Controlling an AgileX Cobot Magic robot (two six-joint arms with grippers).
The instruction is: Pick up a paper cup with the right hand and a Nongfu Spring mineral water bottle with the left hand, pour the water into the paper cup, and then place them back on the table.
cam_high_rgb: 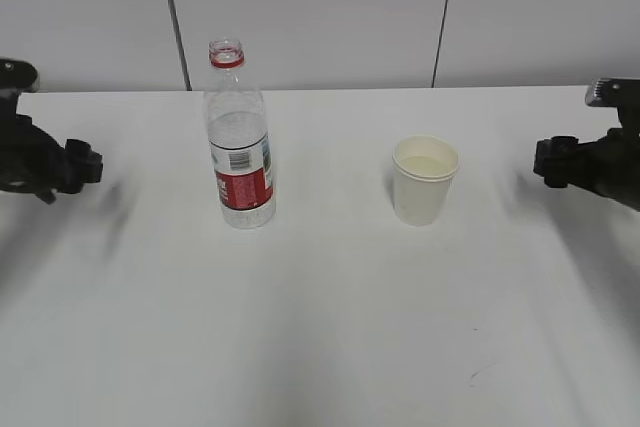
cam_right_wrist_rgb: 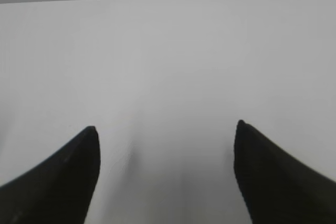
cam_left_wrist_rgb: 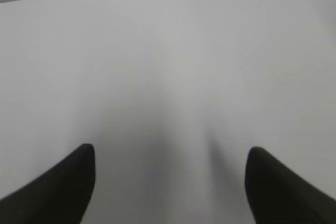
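Bare white table (cam_high_rgb: 320,347) up front, few dark scuffs lower right. Mid-frame: cup (cam_high_rgb: 425,179) right of centre, bottle (cam_high_rgb: 238,137) left of centre, well apart, both upright, cap off, liquid seen in cup. Probably light, thin-walled, easy to crush; best gripped gently at mid-body, bottle at label. Left gripper (cam_high_rgb: 88,165) at left edge, right gripper (cam_high_rgb: 545,159) at right edge, both spread wide, empty, away from the items. Grey wall panels behind.

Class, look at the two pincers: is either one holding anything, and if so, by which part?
Nothing is held. The left pincer and right pincer are both open over bare table; the bottle and paper cup stand untouched.
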